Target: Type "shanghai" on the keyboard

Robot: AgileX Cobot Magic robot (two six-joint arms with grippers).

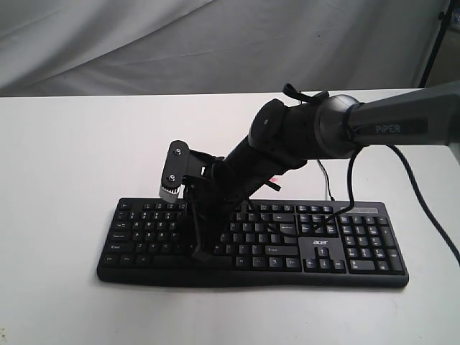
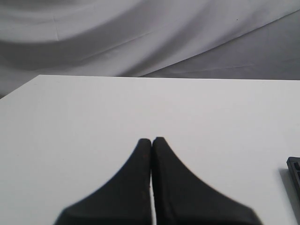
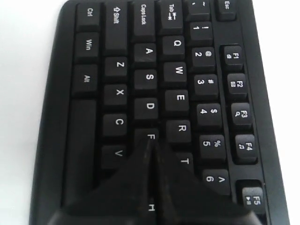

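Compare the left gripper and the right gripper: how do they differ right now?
The right gripper points down onto the keyboard, tips by the F key; the left gripper is over the white table, with the keyboard only at its view's edge. The right gripper shows in the exterior view; the left gripper doesn't. Both are shut.

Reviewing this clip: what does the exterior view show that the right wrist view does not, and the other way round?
Only the exterior view shows the whole keyboard, with its number pad and acer logo, plus the arm reaching in from the right and the grey cloth backdrop. Only the right wrist view makes key legends readable: the shut right gripper has its tips by the F key and hides the keys beneath it. Both show the keyboard on the white table and the right gripper down over the letter keys.
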